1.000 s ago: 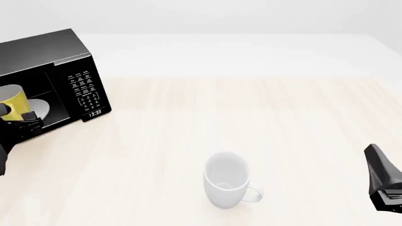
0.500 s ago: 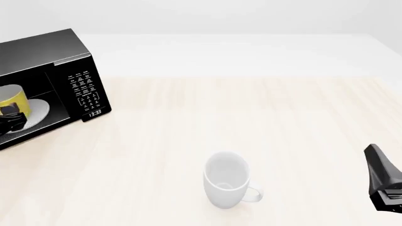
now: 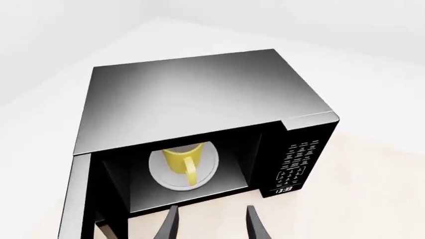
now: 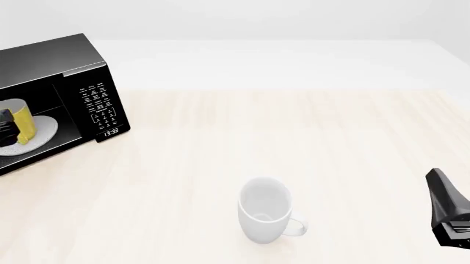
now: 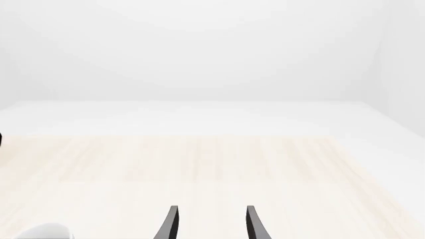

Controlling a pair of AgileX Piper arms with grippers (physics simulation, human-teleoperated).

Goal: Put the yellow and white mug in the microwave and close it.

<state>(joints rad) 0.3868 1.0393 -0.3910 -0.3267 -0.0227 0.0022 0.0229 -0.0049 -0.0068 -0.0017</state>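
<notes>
The yellow and white mug [image 3: 180, 157] stands upright on the white round plate [image 3: 206, 169] inside the open black microwave [image 3: 192, 94]. Its handle faces the opening. In the front view the mug [image 4: 25, 122] shows in the cavity at the far left, partly behind my left gripper [image 4: 6, 128]. In the left wrist view that gripper [image 3: 212, 210] is open and empty, drawn back from the opening and above it. My right gripper [image 5: 211, 209] is open and empty over bare table. In the front view it [image 4: 449, 215] sits low at the right edge.
The microwave door [image 3: 74, 199] hangs open on the cavity's far side from the keypad panel [image 4: 101, 104]. A larger all-white mug [image 4: 264, 215] stands upright in the near middle of the wooden table [image 4: 309, 143], handle toward the right arm.
My left gripper has let go of the yellow mug and pulled back out of the microwave, rising. The mug stays on the plate. The right arm has not moved.
</notes>
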